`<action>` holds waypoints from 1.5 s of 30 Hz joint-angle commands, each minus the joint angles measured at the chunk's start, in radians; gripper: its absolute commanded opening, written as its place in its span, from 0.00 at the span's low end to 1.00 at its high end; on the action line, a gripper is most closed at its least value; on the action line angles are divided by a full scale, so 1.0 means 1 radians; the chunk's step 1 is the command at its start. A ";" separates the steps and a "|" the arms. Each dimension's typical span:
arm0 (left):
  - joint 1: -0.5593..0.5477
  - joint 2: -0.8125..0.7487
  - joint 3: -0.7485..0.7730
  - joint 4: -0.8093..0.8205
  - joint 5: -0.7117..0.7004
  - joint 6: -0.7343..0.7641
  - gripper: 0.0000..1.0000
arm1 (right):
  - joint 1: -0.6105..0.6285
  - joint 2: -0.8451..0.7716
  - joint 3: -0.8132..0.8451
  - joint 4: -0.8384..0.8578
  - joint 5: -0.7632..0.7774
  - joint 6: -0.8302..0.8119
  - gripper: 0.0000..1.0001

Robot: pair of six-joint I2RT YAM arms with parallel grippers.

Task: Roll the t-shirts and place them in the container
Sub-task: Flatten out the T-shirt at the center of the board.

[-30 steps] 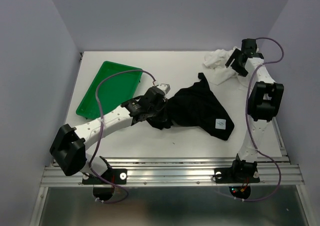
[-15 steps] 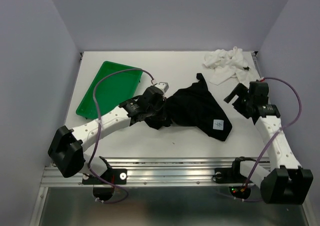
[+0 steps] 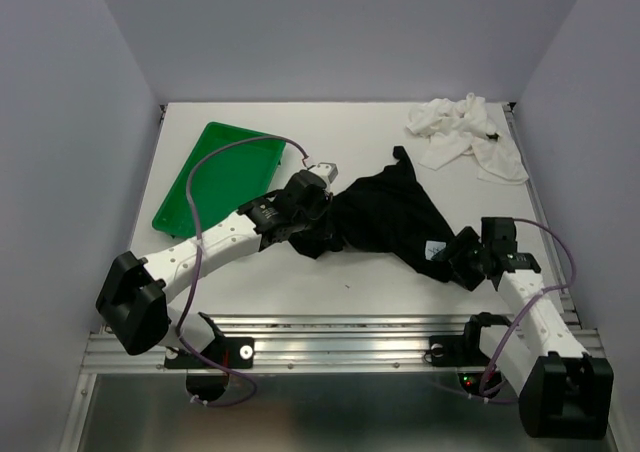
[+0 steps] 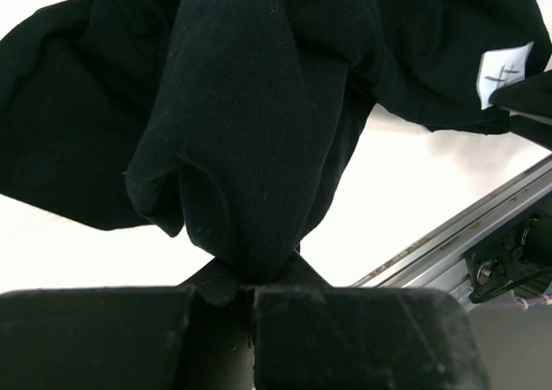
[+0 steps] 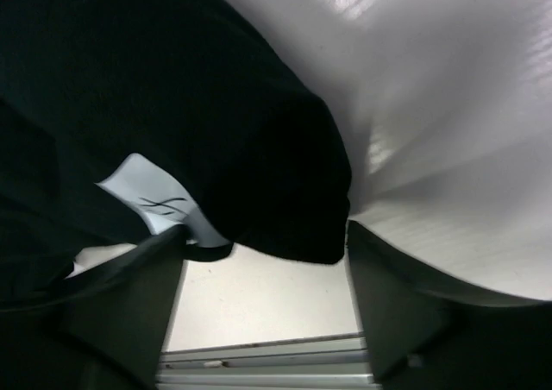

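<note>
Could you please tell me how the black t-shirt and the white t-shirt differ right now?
The black t-shirt lies mid-way across the table; the white t-shirt sits in its far right corner. The black t-shirt is pinched in the shut left claw, and the open right claw straddles its near corner beside its white label; the white t-shirt is touched by neither claw. Both are crumpled, neither rolled.

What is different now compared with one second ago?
The right gripper came from above the white t-shirt at the far edge toward the near edge; its jaws now stand open around the labelled corner of the black t-shirt. The left gripper stays shut on the black t-shirt; the green tray has not moved.
</note>
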 commanded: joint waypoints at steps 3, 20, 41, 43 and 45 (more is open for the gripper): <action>0.005 -0.039 0.018 0.058 -0.016 0.006 0.00 | -0.005 0.192 0.035 0.304 -0.039 -0.003 0.39; 0.265 0.002 0.675 -0.109 -0.064 0.190 0.00 | -0.005 0.419 1.305 -0.011 0.176 -0.177 0.01; 0.267 -0.260 0.360 -0.029 -0.069 0.141 0.00 | -0.005 0.189 1.215 -0.234 0.198 -0.270 0.01; 0.267 -0.233 0.291 0.014 -0.092 0.145 0.00 | -0.005 0.197 1.146 -0.190 0.191 -0.279 0.01; 0.269 -0.161 0.259 0.040 -0.095 0.147 0.00 | -0.005 0.234 1.040 -0.130 0.188 -0.298 0.01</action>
